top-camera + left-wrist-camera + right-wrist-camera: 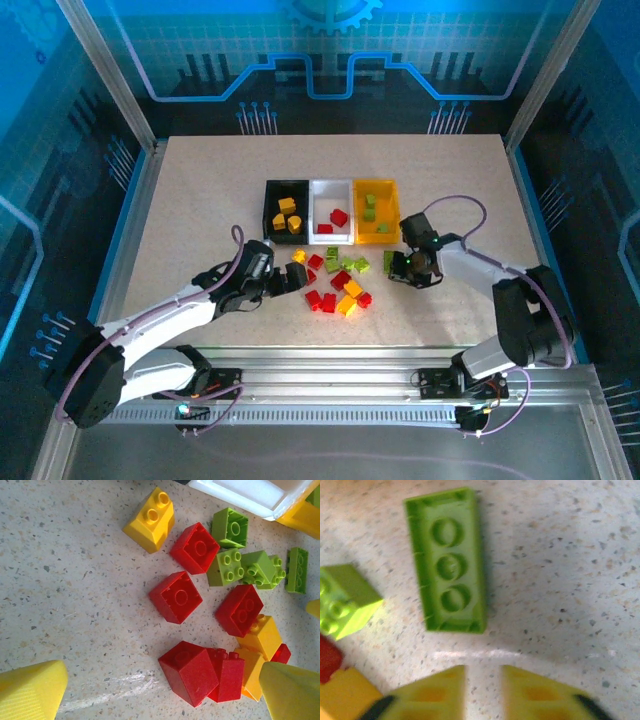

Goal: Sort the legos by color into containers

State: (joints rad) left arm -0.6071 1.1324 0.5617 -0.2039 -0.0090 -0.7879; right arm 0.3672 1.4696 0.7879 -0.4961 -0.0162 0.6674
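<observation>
Right fingers (435,690) barely parted and empty, just short of the long green brick (449,562).

The brick lies hollow side up on the table (560,580), ahead of the fingers and a little to their left, not between them. With so narrow a gap they would likely land on top of it or shove it toward the small green brick (345,600), rather than straddle it for the yellow bin (376,182). Left fingers (30,690) stand wide apart and empty over crowded red bricks (190,672), so two might lift together.

Speckled beige surface (200,180). Black bin (268,210), white bin (332,183) and yellow bin (376,182) stand side by side in a row. Loose legos (341,279) are scattered at 6 o'clock of the white bin.
</observation>
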